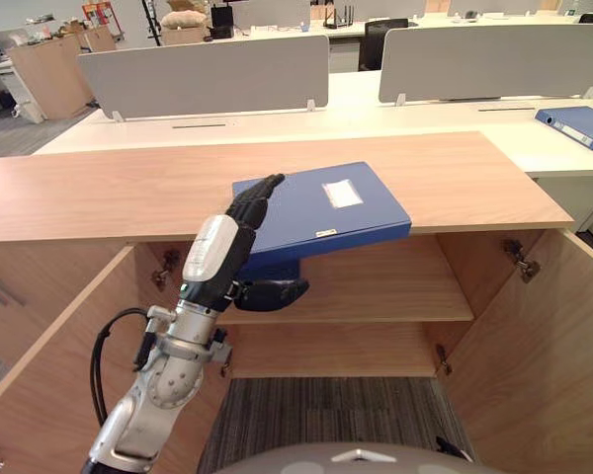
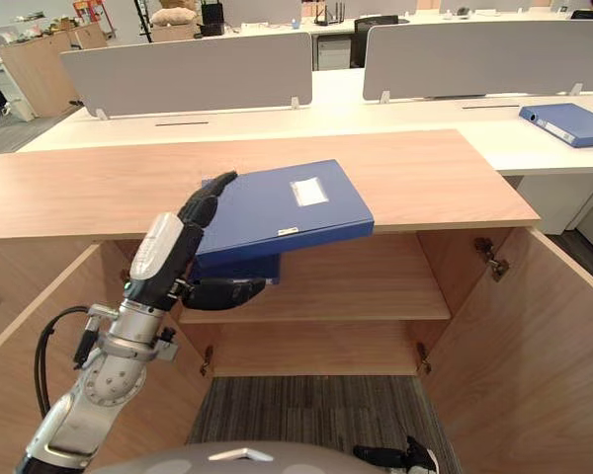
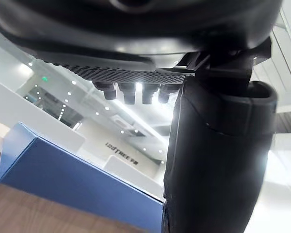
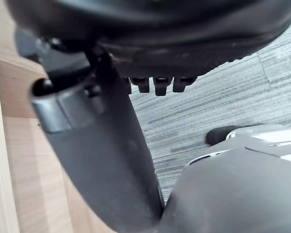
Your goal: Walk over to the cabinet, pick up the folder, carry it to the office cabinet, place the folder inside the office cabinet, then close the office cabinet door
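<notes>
The blue folder [image 1: 321, 212] with a white label lies tilted on the wooden cabinet top [image 1: 128, 188], and its near part overhangs the front edge above the open compartment. My left hand [image 1: 217, 252] is open at the folder's left end, with fingers [image 1: 252, 202] on its top face and the thumb [image 1: 272, 293] curled beneath it. In the left wrist view the folder [image 3: 63, 179] shows past the thumb. My right hand [image 4: 155, 43] hangs low over grey carpet with relaxed fingers, holding nothing.
Both cabinet doors stand open: the left door [image 1: 49, 375] and the right door [image 1: 544, 336]. A wooden shelf [image 1: 376, 286] spans the inside. Behind, a white desk carries grey dividers [image 1: 203, 74] and a second blue folder [image 1: 578, 125].
</notes>
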Available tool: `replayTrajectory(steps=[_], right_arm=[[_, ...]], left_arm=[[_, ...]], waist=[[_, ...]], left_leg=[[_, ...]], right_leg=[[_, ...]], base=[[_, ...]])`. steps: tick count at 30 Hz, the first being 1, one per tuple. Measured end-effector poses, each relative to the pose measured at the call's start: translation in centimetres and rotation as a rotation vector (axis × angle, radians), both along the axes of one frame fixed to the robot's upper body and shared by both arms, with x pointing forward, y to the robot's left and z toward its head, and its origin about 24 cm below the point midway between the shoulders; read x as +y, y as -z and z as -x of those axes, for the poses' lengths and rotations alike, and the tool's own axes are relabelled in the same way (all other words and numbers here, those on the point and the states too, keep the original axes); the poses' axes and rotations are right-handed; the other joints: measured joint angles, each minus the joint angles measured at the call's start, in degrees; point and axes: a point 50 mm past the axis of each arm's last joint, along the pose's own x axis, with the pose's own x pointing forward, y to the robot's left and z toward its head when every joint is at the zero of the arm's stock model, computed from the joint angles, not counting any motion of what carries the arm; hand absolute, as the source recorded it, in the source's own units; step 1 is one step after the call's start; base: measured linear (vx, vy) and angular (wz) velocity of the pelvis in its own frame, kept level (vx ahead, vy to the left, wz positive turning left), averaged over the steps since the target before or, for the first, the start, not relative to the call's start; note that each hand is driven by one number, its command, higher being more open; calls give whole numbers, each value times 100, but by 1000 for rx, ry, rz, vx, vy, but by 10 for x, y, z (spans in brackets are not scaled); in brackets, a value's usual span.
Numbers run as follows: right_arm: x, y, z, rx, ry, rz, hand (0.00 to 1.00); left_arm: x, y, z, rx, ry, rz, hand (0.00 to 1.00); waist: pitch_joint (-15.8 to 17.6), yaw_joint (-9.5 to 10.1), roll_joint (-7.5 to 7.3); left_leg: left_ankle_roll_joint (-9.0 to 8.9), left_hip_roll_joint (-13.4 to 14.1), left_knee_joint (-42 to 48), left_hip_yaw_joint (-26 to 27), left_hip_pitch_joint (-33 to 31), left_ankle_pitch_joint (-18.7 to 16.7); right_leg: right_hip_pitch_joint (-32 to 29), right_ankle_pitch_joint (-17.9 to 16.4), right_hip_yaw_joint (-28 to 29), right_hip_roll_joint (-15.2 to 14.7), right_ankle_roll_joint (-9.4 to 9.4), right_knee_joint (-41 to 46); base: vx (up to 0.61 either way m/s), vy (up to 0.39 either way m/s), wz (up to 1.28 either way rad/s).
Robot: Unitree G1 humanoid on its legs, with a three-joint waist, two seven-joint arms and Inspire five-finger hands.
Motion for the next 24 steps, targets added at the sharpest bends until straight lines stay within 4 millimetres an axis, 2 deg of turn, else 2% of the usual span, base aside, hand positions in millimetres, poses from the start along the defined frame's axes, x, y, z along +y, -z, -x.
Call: replayTrajectory(steps=[11,19,20,24], right_arm=[[4,1,0,1,3,-10,100],[6,1,1,5,6,-17,100],[6,1,1,5,6,-17,100],[6,1,1,6,6,-18,100]], left_arm=[[-6,31,-4,58,-44,-197,100],[-15,30,-16,-12,-87,-268,100],[-17,30,-16,-14,-86,-267,0],[-22,33,-18,-10,-101,-237,0]], waist=[[43,-35,-90],[69,-47,-134],[69,-49,-134],[68,-88,-132]], left_leg=[[-55,-12,0,-12,-7,-40],[-90,-19,0,-26,-21,-68],[-92,-19,0,-26,-21,-70],[-103,-19,-2,-21,-2,-81]], right_leg=[[43,3,-16,-9,6,-134],[63,9,-18,-11,0,-193],[66,10,-18,-11,-2,-198],[92,13,-18,-11,-7,-225]], base=[[-3,0,0],[0,0,0],[0,0,0],[0,0,0]])
